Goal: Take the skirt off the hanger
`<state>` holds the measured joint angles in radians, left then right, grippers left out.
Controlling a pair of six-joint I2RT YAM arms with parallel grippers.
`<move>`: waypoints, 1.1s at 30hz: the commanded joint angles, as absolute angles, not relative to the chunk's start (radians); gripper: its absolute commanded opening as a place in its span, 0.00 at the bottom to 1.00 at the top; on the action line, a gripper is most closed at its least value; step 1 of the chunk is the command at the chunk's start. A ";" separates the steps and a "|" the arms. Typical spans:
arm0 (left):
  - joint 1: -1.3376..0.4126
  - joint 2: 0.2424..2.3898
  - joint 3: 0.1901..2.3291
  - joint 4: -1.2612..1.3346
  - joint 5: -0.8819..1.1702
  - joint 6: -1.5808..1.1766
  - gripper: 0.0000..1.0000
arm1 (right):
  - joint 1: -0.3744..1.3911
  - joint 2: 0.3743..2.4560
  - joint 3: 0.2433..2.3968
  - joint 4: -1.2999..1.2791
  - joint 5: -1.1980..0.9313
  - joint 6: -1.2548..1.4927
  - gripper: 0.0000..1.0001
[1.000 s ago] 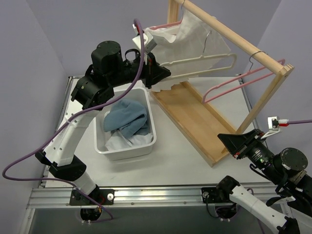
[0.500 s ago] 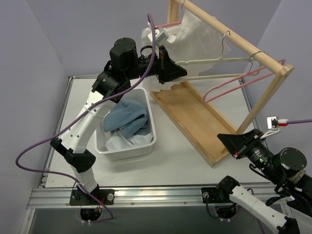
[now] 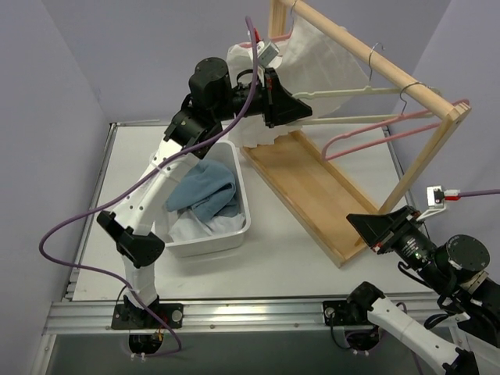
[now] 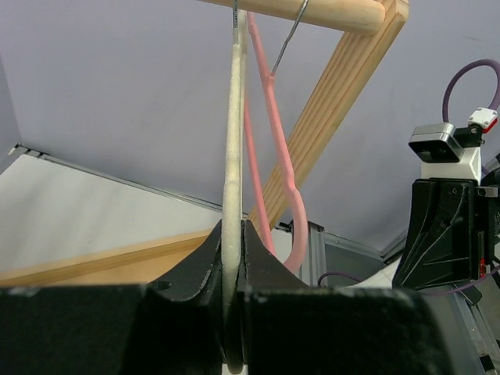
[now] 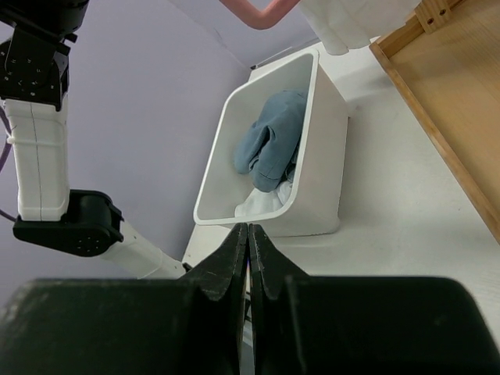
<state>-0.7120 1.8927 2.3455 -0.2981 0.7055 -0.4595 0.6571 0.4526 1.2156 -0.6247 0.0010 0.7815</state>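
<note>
Cream hanger (image 4: 233,156) in raised left hand (image 3: 306,110)

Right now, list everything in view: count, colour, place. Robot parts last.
skirt: 1, white, draped on pink hanger, rack's far end.
cream hanger: 1, cream, hooked on rack rail.
pink hangers: 2, pink, one empty, beside it on rail.
rack: 1, wooden, right of bin.
bin: 1, white, on table, holding blue cloth and white cloth.
table: 1, white.
left tool: 1, black, shut on cream hanger.
right tool: 1, black, shut, empty, near right corner.
</note>
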 commanded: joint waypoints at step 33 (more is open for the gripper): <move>-0.266 1.672 2.053 -0.120 0.479 -0.474 0.94 | 0.637 0.546 1.123 -0.511 -0.060 0.770 0.00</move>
